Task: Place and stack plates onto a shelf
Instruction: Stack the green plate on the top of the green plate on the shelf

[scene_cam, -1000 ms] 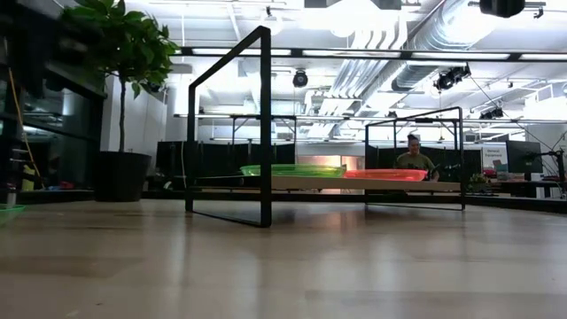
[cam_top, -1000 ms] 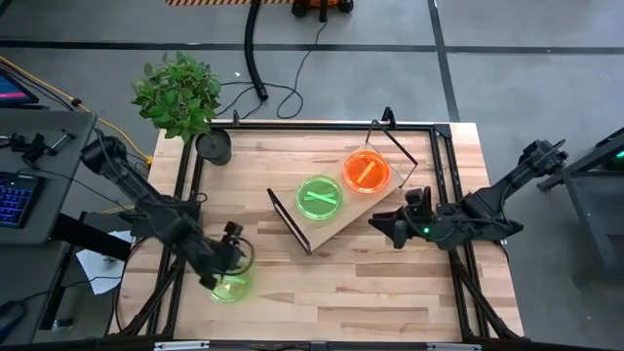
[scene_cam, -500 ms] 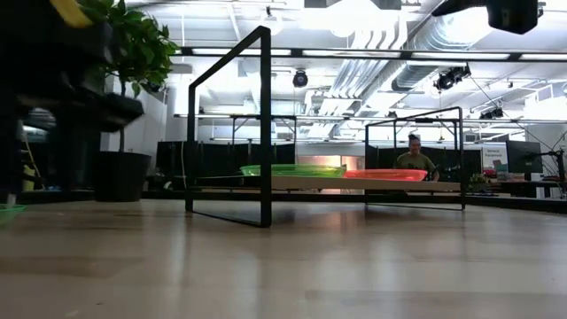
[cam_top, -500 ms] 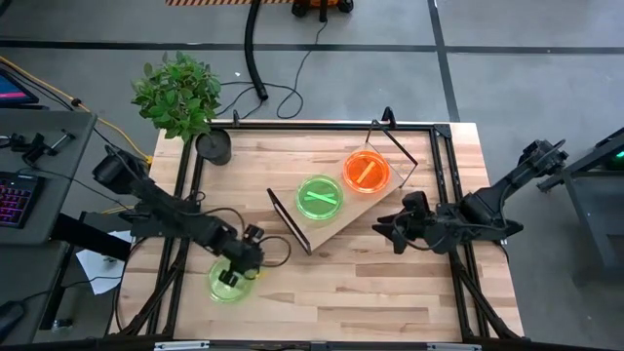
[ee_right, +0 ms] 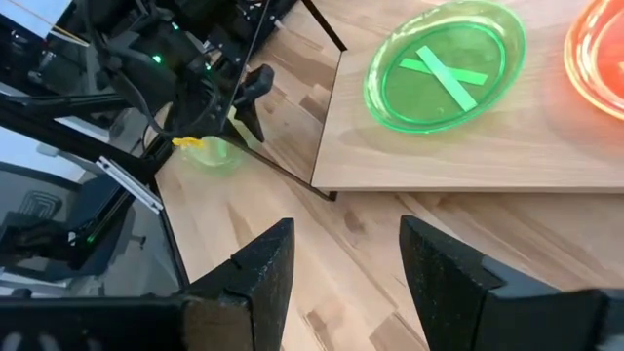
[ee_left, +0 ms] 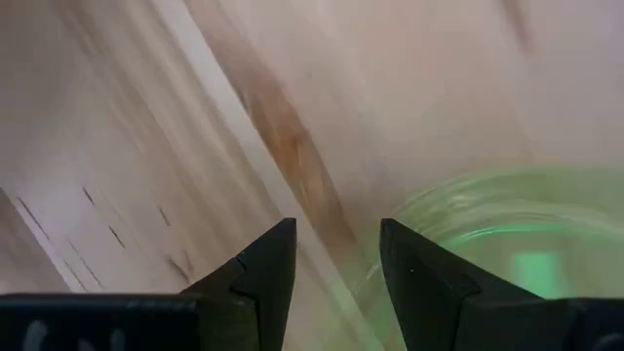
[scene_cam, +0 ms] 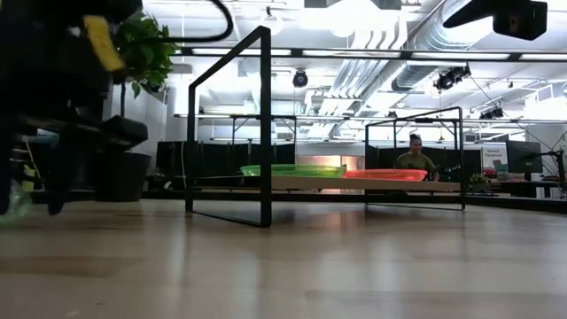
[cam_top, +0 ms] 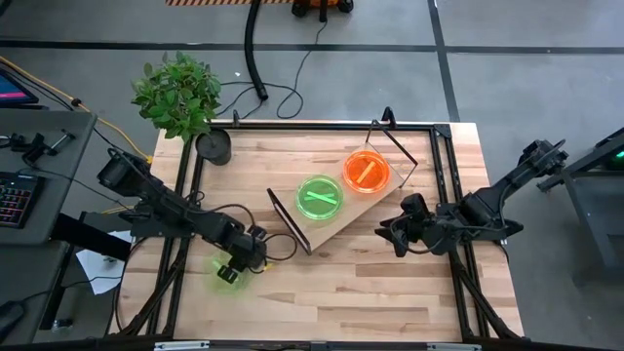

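No legible text or labels.

A grey floor crossed by dark seams surrounds the butcher-block tabletop, with a black hose and thin cables lying beyond its far edge. A leafy potted plant stands on the far left corner beside a desk with a keyboard. Overhead, white ducts and strip lights run under the ceiling, and a person sits far back.

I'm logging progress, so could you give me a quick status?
Left gripper open over loose green plate. Right gripper open beside shelf. Nothing in the way.
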